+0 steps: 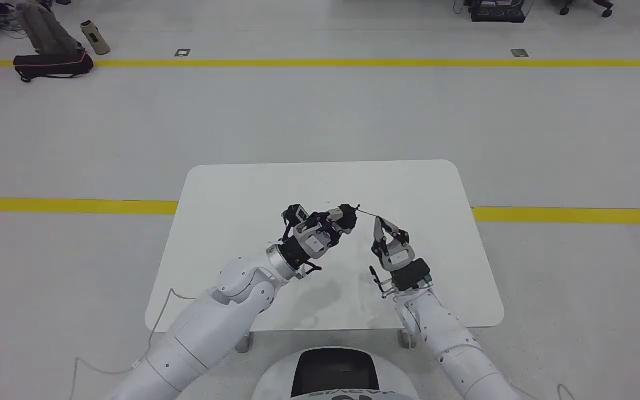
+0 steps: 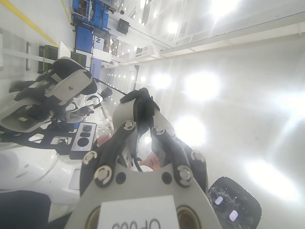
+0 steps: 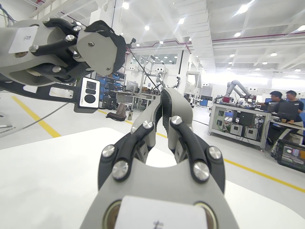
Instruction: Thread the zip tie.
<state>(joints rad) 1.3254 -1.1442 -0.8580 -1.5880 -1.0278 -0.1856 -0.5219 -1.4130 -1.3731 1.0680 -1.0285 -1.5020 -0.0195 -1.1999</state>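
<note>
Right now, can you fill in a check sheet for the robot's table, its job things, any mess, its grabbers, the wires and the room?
surface: white table with rounded corners, under both arms.
job's things: thin black plastic zip tie, held in the air between the two grippers.
clutter: nothing seen.
grippers: left gripper shut on one end of the zip tie; right gripper shut on the other end.
cables: thin grey cable hanging under the left arm.
surroundings: yellow floor lines; black bag on the floor, far from the table.
</note>
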